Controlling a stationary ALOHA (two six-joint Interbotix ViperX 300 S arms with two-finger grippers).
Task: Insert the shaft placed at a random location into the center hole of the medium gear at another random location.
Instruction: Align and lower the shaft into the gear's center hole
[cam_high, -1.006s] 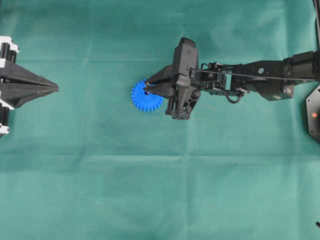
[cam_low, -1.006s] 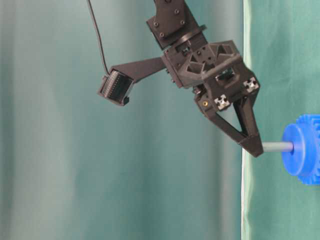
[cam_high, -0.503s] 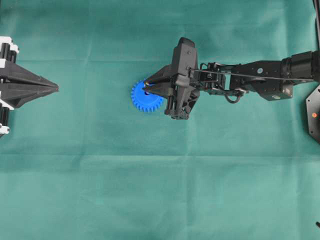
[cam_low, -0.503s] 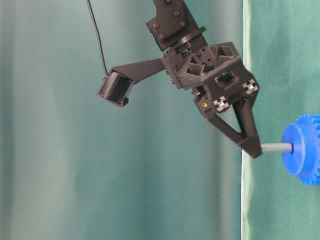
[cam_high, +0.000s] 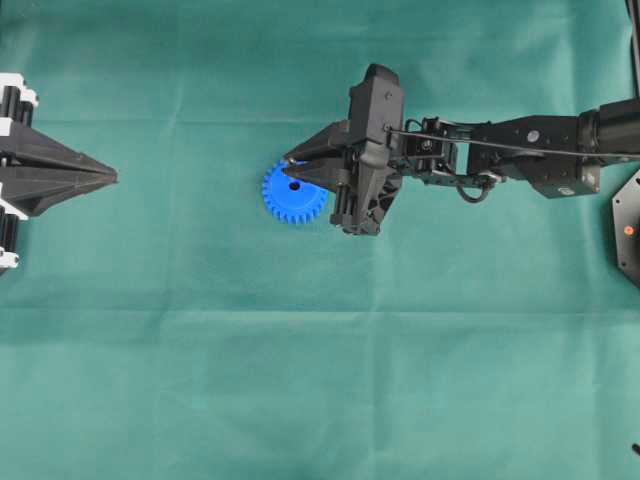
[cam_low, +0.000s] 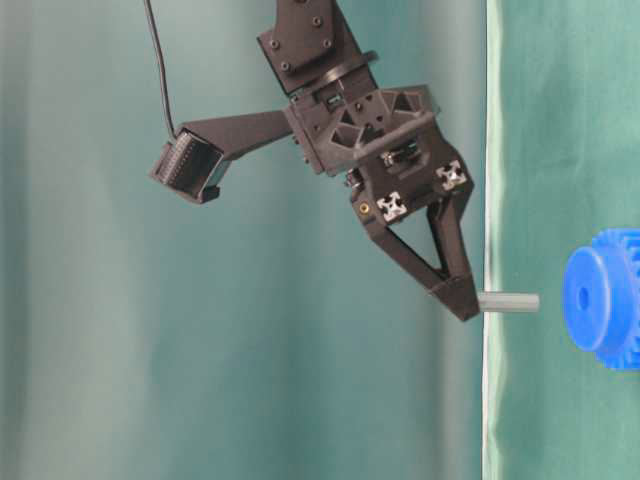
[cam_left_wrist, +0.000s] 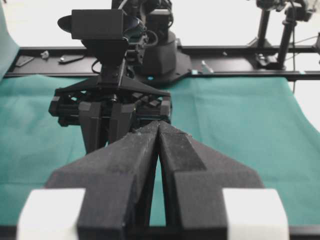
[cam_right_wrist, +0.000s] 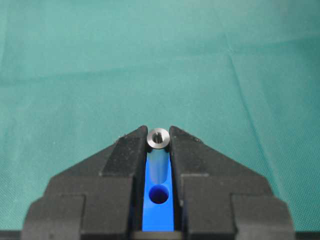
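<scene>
The medium gear (cam_high: 291, 203) is a bright blue toothed wheel lying flat on the green cloth, also in the table-level view (cam_low: 603, 308). My right gripper (cam_high: 289, 164) hangs just above it, shut on the shaft (cam_low: 510, 302), a short silvery-grey pin gripped by one end. A clear gap separates the pin's free end from the gear's face. In the right wrist view the shaft (cam_right_wrist: 158, 138) sits between the fingertips, with the center hole (cam_right_wrist: 159, 194) dark, open and just short of the pin's line. My left gripper (cam_high: 112, 176) rests shut at the far left, holding nothing.
Green cloth (cam_high: 320, 380) covers the whole table, with faint creases. The right arm (cam_high: 520, 160) stretches in from the right edge. A black rail (cam_left_wrist: 240, 50) with stands runs along the back of the table behind the right arm's base.
The shaft's end sat in the gear's hub before; now my right gripper has drawn away from the gear with the shaft, which is out of the hole. The left arm has not moved.
</scene>
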